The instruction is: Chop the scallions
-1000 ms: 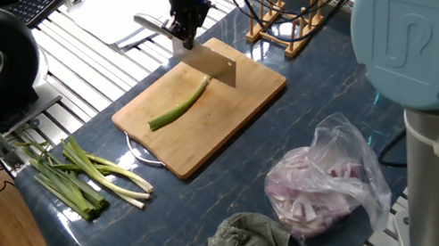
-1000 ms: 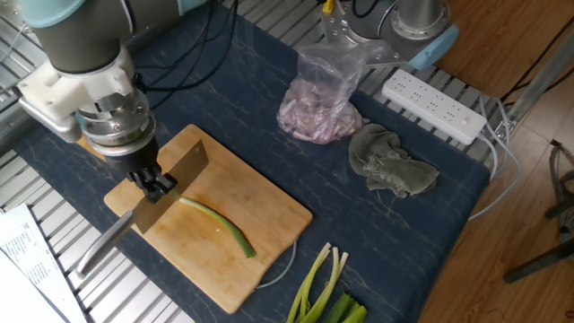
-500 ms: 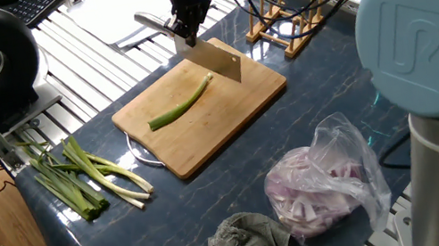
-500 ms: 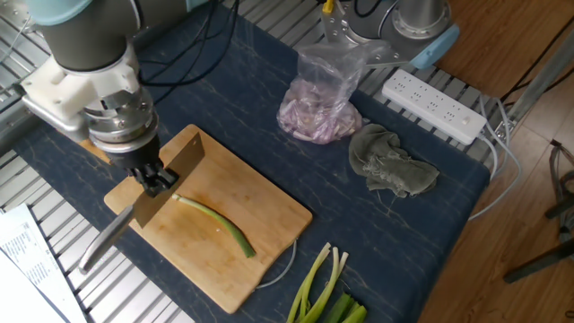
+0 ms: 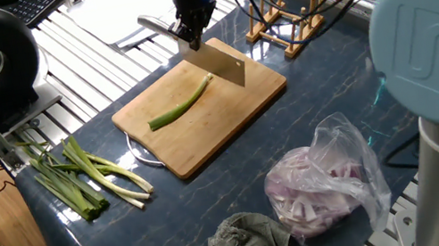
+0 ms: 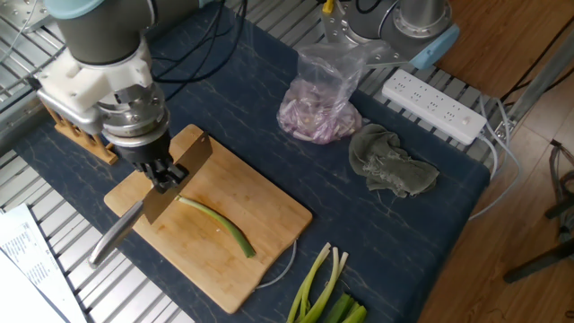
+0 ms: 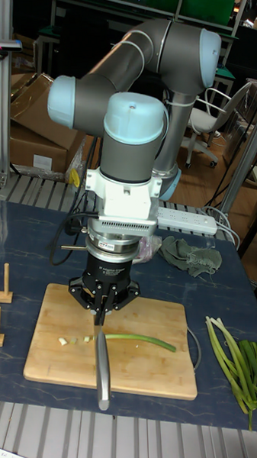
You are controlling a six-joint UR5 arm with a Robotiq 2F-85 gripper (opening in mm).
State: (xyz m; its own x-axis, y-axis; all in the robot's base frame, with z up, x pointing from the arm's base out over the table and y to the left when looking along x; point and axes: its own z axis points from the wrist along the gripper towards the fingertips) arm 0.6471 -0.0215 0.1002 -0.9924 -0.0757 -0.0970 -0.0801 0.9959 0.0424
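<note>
A dark marbled table [image 5: 310,121] carries a wooden board [image 5: 235,107], on which one scallion [image 5: 180,106] is laid, green end toward the board's edge and pale end beside the blade; a few small cut bits [image 7: 67,340] are seen near that end in the tall view. A clear plastic bag [image 5: 325,181] near the table's edge is filled with pink-purple onion slices [image 6: 316,112]. A bundle of uncut scallions [image 5: 84,176] is laid off the board, well apart from it. The gripper [image 6: 164,178] is closed on the spine of a knife [image 5: 222,62], the blade held upright just over the pale end. A crumpled rag [image 6: 391,168] lies beside the bag. A raised logo is borne on the arm's blue cap [image 5: 438,39]; no other writing can be read.
</note>
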